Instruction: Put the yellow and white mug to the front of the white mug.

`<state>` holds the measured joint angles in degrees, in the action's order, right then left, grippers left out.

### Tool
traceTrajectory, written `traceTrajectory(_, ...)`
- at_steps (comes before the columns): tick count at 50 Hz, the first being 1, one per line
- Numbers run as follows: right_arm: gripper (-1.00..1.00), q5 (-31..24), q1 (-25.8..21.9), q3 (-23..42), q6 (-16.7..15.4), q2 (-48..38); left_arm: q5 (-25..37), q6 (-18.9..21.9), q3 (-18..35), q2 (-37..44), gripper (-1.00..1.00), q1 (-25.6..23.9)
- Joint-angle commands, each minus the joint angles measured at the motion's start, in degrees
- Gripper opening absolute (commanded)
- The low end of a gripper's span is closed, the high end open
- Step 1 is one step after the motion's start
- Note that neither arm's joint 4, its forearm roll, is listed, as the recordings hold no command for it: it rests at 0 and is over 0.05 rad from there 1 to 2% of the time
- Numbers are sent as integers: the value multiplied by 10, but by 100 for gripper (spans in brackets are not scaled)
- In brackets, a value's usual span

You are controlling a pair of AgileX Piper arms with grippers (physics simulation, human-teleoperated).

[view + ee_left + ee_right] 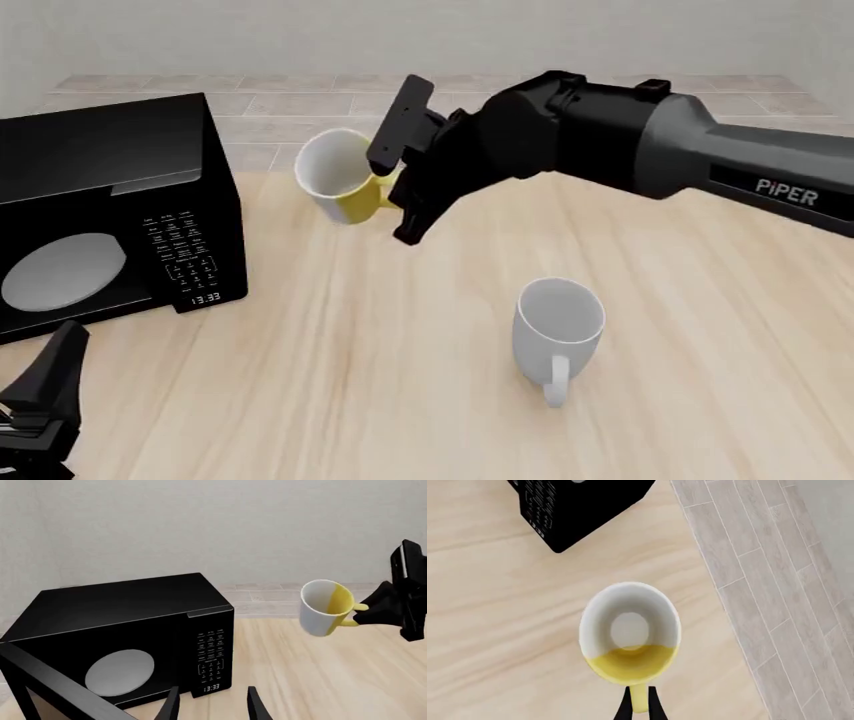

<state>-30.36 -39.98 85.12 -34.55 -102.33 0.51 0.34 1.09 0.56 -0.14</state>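
Note:
The yellow and white mug [336,178] hangs in the air, tilted, above the far part of the table. My right gripper [391,196] is shut on its yellow handle. The mug also shows in the right wrist view [629,632], mouth toward the camera, with the gripper [638,705] clamped on the handle, and in the left wrist view [325,607]. The white mug [559,328] stands upright on the table nearer the front, handle toward the front. My left gripper [213,705] is open and empty, low at the front left, facing the microwave.
A black microwave [107,215] stands at the left of the wooden table; it also shows in the left wrist view [127,640] and the right wrist view [577,505]. A tiled floor [267,100] lies beyond the table's far edge.

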Motion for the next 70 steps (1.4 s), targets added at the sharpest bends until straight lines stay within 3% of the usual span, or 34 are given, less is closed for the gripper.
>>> traceTrajectory(1, -100, -2, 12, -39, 9, 58, 2, 0, 3, 1, 100, 0)
traceTrajectory(70, -100, -6, 145, -139, 50, 199, 2, 0, 3, 1, 100, 0)
